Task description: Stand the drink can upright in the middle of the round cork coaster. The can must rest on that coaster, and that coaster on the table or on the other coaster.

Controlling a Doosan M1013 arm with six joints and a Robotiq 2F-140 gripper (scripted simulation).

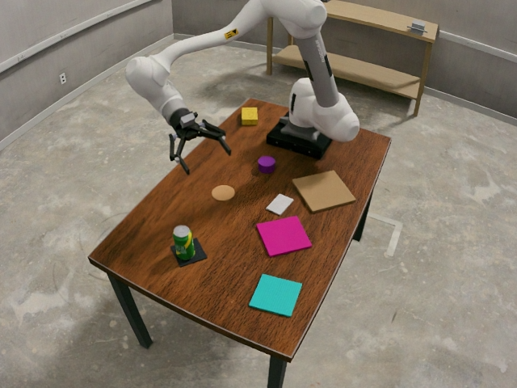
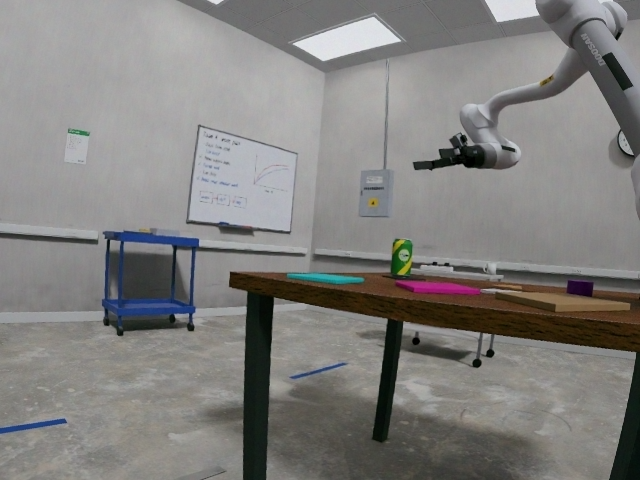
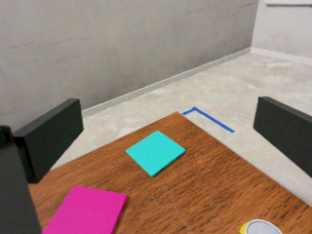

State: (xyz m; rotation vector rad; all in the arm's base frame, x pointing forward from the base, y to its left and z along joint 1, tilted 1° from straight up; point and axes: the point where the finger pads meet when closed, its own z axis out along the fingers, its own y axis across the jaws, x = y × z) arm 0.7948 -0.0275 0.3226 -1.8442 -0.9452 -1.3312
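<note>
End effector (image 1: 205, 158) spread wide, gripping nothing, high over surface (image 1: 137, 234) left edge. Drink can (image 1: 183, 242) upright on dark square coaster (image 1: 199, 255) near front-left corner. Round cork coaster (image 1: 223, 192) bare mid-surface, well apart from can. Top and exterior views: purple cylinder (image 1: 266, 164) just beyond cork. Wrist view: can rim only (image 3: 263, 227), teal pad (image 3: 155, 152), magenta pad (image 3: 87, 211).

The can (image 1: 182, 242) is standing upright on a square coaster (image 1: 198, 255) near the table's (image 1: 166, 208) front left corner. The round coaster (image 1: 223, 192) is lying behind it, mid-table. The gripper (image 1: 206, 160) is hovering wide open above the left edge.
</note>
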